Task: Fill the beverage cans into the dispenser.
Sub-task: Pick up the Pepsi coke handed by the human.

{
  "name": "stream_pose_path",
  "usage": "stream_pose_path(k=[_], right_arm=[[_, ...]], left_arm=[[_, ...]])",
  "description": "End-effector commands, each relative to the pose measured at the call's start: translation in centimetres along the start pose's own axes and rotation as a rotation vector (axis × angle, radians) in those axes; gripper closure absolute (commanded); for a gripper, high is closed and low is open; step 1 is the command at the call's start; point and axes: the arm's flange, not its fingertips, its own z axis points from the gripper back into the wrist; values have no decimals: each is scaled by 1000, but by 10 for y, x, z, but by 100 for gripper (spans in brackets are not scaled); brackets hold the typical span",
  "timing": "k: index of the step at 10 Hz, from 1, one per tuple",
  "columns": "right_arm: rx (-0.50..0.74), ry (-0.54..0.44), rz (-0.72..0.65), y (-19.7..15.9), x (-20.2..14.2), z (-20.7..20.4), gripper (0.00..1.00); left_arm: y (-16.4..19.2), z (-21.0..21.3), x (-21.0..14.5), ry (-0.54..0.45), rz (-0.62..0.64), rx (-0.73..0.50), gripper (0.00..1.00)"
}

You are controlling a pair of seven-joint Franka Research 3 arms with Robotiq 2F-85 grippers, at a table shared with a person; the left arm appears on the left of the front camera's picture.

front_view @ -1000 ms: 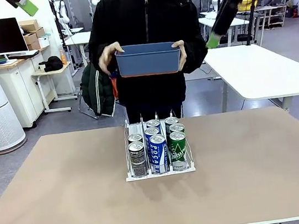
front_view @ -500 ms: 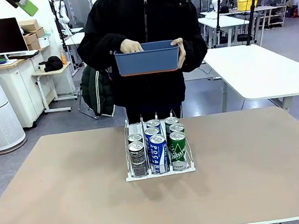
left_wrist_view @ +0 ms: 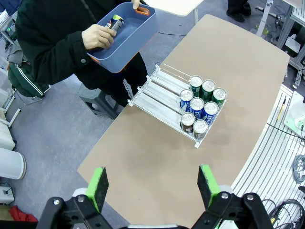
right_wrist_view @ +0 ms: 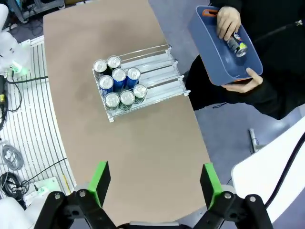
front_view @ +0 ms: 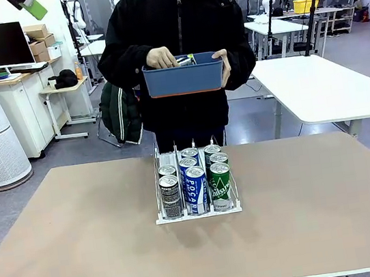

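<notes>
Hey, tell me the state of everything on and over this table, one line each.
Dispenser: flat on the table, rear of lanes empty.
Beverage cans: eight, upright at the dispenser's front end.
Blue bin: held off the table by the person.
Can in bin: lying down, gripped by the person's hand.
Left gripper: open, empty.
Right gripper: open, empty.

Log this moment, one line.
left hand: open, raised | right hand: open, raised | rack: eight cans | person: holds blue bin, grips can inside
</notes>
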Motion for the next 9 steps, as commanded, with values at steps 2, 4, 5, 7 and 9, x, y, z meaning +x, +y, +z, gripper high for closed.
stream_pose_path(k=[2,4,5,7,9], right_arm=[[17,-1,1,1,-1,2,0],[3,-38,-27,-7,-4,5,0],[-16,-75,-65,-15,-9,12,0],[-69,-167,-117,-32,-14,20,0],[-73,-197,-138,-49,-21,28,0]], left_arm=[[1,-1,0,-5,1,2,0],[1,-1,0,-5,1,2,0],[1,-1,0,-5,1,2,0],[1,-1,0,-5,1,2,0],[1,-1,0,-5,1,2,0]])
